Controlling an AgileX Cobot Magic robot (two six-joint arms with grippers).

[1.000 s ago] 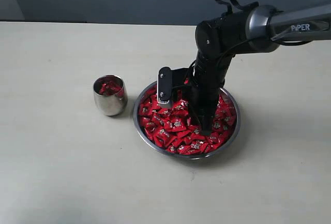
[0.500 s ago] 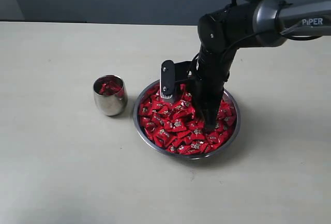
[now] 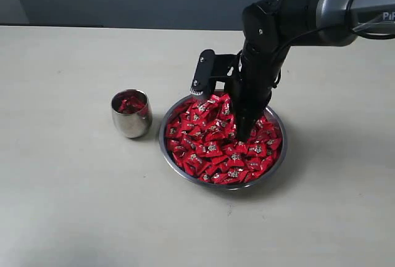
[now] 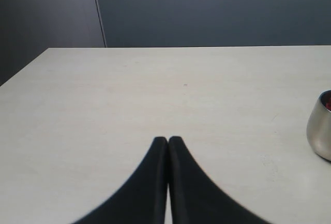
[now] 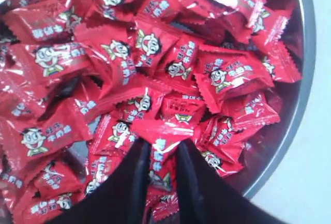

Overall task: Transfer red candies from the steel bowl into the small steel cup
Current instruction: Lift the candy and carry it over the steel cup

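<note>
The right end effector [image 5: 158, 150] is clenched on one of the red candies [image 3: 213, 150], its two dark fingers [image 5: 135, 180] nipping the wrapper across its middle at the top of the heap in the steel bowl [image 3: 226, 187]; whether the piece is clear of its neighbours cannot be told. The bowl sits on the desk [image 3: 74, 205], heaped nearly to its rim, and the small steel cup [image 3: 131, 124] stands upright just beside it on the left arm's side, with a few red pieces inside. The left end effector [image 4: 168, 140] hovers over bare desk, its fingers pressed together on nothing. Each candy looks light and small, but the glossy foil is probably slippery and crinkly, and the crimped ends may drag neighbours along, so a firm hold across the plump middle rather than the thin ends seems safest. The cup's mouth is narrow and it could tip if knocked, so the release belongs right above the opening
</note>
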